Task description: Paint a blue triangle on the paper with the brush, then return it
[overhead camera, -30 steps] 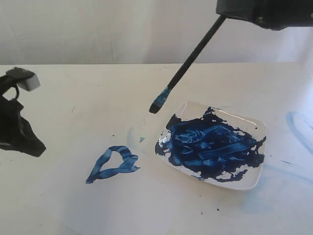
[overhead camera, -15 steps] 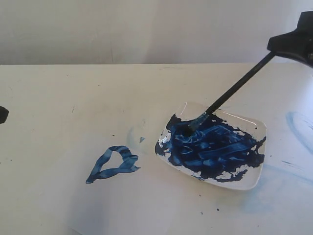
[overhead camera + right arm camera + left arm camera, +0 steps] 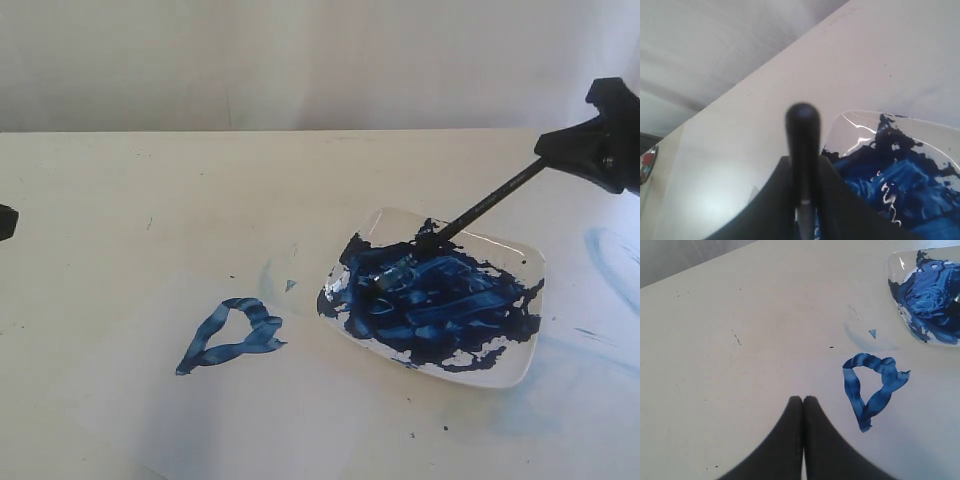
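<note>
The blue triangle [image 3: 240, 350] [image 3: 852, 385] is a streaky outline on the paper [image 3: 300, 405] [image 3: 920, 430], left of the dish [image 3: 525, 372]. My right gripper [image 3: 552, 155] [image 3: 805, 165] hangs at the right edge, shut on the black handle of the brush [image 3: 480, 208] [image 3: 802, 135]. The brush slants down to the left, and its bristle tip lies in the dark-blue paint in the dish. My left gripper [image 3: 803, 399] is shut on nothing, above bare table beside the triangle. Only a dark bit of it [image 3: 5, 221] shows at the left edge.
The white square dish [image 3: 900, 290] [image 3: 855, 119] is smeared with wet blue paint. Faint pale-blue stains [image 3: 610, 255] mark the table right of the dish, and a small blue dab [image 3: 290, 285] lies between triangle and dish. A pale wall runs behind the table.
My right gripper moved right and down, carrying the brush tip from above the table left of the dish into the paint. The left arm drew back almost out of the exterior view.
</note>
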`<act>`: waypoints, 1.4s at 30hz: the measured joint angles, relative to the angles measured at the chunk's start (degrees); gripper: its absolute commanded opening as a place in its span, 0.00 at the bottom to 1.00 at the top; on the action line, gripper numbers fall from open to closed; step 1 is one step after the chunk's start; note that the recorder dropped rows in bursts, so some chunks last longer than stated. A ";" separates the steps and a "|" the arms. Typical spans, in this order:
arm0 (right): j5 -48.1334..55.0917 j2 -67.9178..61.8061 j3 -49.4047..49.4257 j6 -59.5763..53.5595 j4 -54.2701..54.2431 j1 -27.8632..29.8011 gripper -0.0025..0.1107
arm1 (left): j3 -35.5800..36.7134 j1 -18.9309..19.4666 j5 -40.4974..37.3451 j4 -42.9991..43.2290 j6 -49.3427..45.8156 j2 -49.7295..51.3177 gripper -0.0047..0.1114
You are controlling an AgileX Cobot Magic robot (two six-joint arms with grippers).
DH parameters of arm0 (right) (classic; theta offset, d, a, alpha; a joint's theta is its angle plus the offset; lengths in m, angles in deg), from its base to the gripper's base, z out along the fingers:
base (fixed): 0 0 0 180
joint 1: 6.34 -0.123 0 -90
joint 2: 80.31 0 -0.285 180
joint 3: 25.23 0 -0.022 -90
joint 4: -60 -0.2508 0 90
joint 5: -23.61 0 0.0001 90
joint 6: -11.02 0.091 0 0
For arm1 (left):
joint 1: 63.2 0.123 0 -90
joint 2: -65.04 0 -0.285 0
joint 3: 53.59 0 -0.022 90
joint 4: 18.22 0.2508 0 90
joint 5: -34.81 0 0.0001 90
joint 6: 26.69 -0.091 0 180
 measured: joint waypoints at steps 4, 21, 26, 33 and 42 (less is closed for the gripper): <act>0.62 -2.14 0.00 0.00 3.27 0.00 0.02 | 0.00 0.00 0.00 -0.11 0.00 0.00 0.04; 6.98 -6.55 0.00 0.57 -0.01 0.00 0.02 | 0.00 0.00 0.00 -0.22 0.00 0.00 0.04; 7.43 -9.19 0.00 1.05 -1.73 0.09 0.02 | 0.00 0.00 0.00 -0.22 0.00 0.00 0.04; 11.19 -11.56 0.00 1.26 -4.22 0.09 0.02 | 0.00 0.00 0.00 -0.22 0.00 0.00 0.04; 15.02 -12.17 0.00 1.26 -5.43 0.09 0.02 | 0.00 0.00 0.23 -0.22 0.00 0.00 0.04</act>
